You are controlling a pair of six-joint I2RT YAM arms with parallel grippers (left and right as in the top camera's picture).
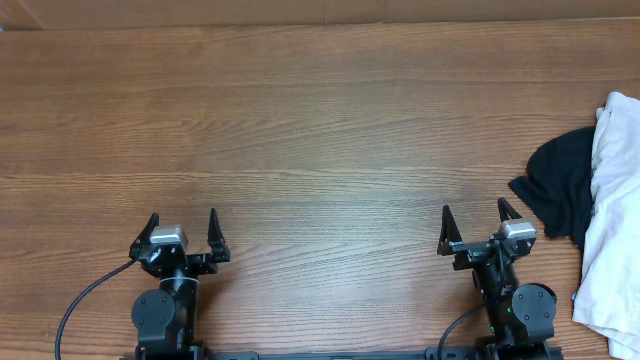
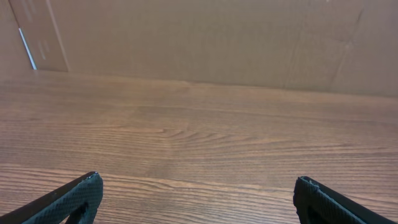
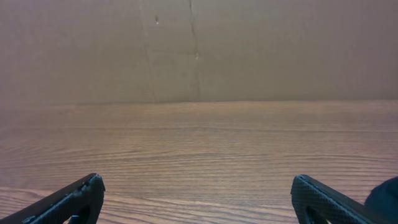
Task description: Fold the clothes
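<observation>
We look down on a wide wood-grain table [image 1: 320, 120], its brown boards running left to right across the whole overhead view. Behind it stands a plain cardboard wall [image 2: 205, 37], which fills the upper part of both wrist views.

At the far right edge of the table lies a heap of clothes. The light, almost white fabric [image 1: 615, 225] runs down that edge and is cut off by the frame — we cannot make out a waistband, buttons or pockets from here, so we can only say it is a pale garment lying crumpled, not folded. A black garment [image 1: 560, 190] lies against its left side, touching it and partly tucked under it. A dark sliver of cloth also shows at the lower right corner of the right wrist view.

The two arms sit at the near edge, well apart from each other. The left gripper [image 1: 181, 232] has its fingers spread wide and holds nothing; bare table shows between them. The right gripper [image 1: 476, 225] is likewise spread wide and empty — it stands near the black garment but does not touch it.
</observation>
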